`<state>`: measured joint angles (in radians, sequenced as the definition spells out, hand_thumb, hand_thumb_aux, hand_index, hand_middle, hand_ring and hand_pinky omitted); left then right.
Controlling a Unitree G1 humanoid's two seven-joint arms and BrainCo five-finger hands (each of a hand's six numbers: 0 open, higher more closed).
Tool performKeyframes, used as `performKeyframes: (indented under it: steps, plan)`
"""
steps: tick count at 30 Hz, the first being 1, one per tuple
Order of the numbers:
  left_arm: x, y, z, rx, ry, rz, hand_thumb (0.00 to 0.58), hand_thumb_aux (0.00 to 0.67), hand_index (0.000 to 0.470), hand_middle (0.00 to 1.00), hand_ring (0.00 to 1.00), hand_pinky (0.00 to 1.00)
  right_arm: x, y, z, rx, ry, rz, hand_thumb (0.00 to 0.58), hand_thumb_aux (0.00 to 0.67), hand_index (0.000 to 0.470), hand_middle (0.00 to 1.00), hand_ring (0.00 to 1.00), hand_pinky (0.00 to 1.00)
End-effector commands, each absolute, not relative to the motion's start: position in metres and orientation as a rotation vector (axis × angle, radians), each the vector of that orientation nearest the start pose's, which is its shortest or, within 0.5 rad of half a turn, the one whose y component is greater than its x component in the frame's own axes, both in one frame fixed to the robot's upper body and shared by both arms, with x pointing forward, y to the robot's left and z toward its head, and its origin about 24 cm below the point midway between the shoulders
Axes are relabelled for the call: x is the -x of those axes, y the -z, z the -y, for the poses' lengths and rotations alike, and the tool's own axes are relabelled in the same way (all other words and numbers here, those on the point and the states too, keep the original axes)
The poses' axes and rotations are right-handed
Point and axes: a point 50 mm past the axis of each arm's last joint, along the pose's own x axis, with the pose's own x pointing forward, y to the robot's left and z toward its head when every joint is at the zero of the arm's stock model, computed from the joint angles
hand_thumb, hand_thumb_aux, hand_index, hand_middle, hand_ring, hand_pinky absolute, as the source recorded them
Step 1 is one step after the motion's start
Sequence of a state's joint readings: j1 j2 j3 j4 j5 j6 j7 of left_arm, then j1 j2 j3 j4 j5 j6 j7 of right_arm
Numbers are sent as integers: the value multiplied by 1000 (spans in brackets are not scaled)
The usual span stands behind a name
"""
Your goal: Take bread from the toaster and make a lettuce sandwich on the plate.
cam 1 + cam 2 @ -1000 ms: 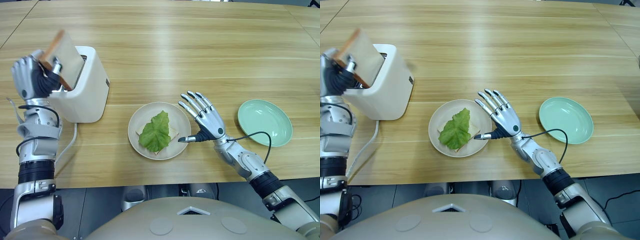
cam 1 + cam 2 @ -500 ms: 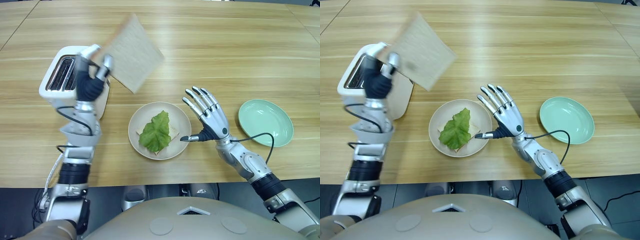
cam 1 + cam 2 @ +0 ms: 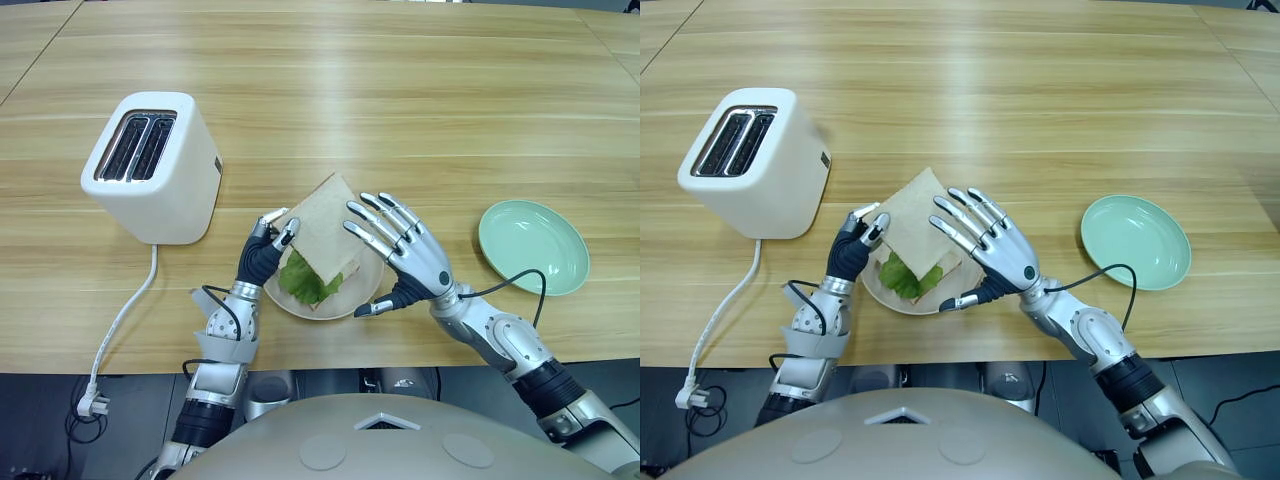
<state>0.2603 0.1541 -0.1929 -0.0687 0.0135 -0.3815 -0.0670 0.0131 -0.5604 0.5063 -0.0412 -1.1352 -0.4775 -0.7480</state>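
My left hand (image 3: 264,252) has swung the bread slice (image 3: 325,222) from the toaster (image 3: 155,170) down over the lettuce (image 3: 303,282) on the plate (image 3: 318,313), edge pinched. My right hand (image 3: 412,256) hovers alongside, fingers spread, holding nothing. On the pale wooden worktop (image 3: 400,100), a green dish (image 3: 530,245) sits to the right.

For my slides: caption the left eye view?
Left robot hand holds a bread slice tilted over the lettuce on the plate; right robot hand open alongside.

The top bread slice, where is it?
The top bread slice is in the left hand, tilted over the lettuce on the beige plate, with the open right hand beside it.
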Motion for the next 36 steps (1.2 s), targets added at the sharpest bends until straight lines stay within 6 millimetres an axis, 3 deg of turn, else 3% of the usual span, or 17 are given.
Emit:
performKeyframes:
  steps: [1,6,15,24,25,26,27,28,29,30,32,34,36]
  plan:
    - [-187,-27,-137,-130,248,121,580,670,460,1000,1000,1000,-186,-40,109,1164,-445,967,0,0,0,0,0,0]
    - [-187,-13,-146,-203,244,58,580,670,460,1000,1000,1000,-181,-28,103,1167,-563,912,0,0,0,0,0,0]
    - [-194,18,-153,-343,269,-54,580,670,460,1000,1000,1000,-165,14,100,1198,-905,673,0,0,0,0,0,0]
    - [-193,32,-157,-442,283,-117,580,670,460,1000,1000,1000,-153,36,103,1214,-1153,457,0,0,0,0,0,0]
    - [-195,27,-162,-519,258,-88,580,670,460,1000,1000,1000,-152,38,104,1224,-1177,433,0,0,0,0,0,0]
    - [-198,20,-168,-595,222,-42,454,357,245,894,894,894,-152,40,105,1231,-1196,414,0,0,0,0,0,0]
    - [-201,11,-174,-660,180,6,0,0,0,824,824,824,-152,41,105,1235,-1208,401,0,0,0,0,0,0]
    - [-204,6,-176,-700,154,39,0,0,0,698,698,698,-151,42,106,1236,-1215,392,0,0,0,0,0,0]
    - [-208,-5,-182,-745,95,99,0,0,0,659,659,659,-151,43,106,1237,-1219,386,0,0,0,0,0,0]
    - [-215,-29,-192,-815,-5,225,0,0,0,659,659,659,-152,43,106,1243,-1209,388,0,0,0,0,0,0]
    - [-220,-69,-208,-916,-165,429,0,0,0,569,569,569,-158,41,103,1265,-1153,413,0,0,0,0,0,0]
    - [-221,-95,-224,-952,-276,530,0,0,0,455,455,455,-167,32,99,1274,-1065,472,0,0,0,0,0,0]
    - [-218,-114,-244,-930,-388,584,0,0,0,439,439,439,-176,17,95,1253,-961,554,0,0,0,0,0,0]
